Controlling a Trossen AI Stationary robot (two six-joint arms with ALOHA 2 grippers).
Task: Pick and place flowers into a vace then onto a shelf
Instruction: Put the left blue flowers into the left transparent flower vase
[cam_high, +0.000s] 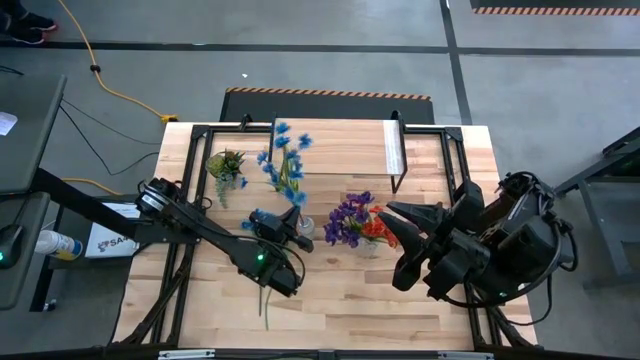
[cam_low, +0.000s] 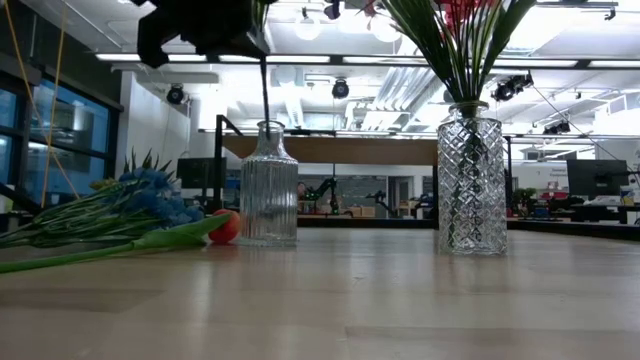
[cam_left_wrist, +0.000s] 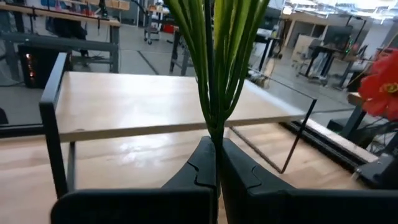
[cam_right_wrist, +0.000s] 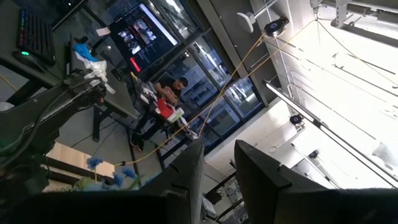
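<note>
Loose blue flowers (cam_low: 130, 205) wait on the table; my left gripper (cam_left_wrist: 216, 171), pinched tight on one stem (cam_left_wrist: 214, 74), hangs above the ribbed vase (cam_low: 268, 185) for dropping in. Right gripper (cam_right_wrist: 217, 171) idles part-open, empty.

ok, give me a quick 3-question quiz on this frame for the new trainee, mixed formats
1. True or false: the diamond-cut vase holds the red and purple flowers.
2. The left gripper is shut on what? A: the ribbed vase. B: green stems. C: the potted plant.
3. In a few words: where is the blue bunch?

Key
1. True.
2. B.
3. Lying flat on the table, not in a vase.
</note>
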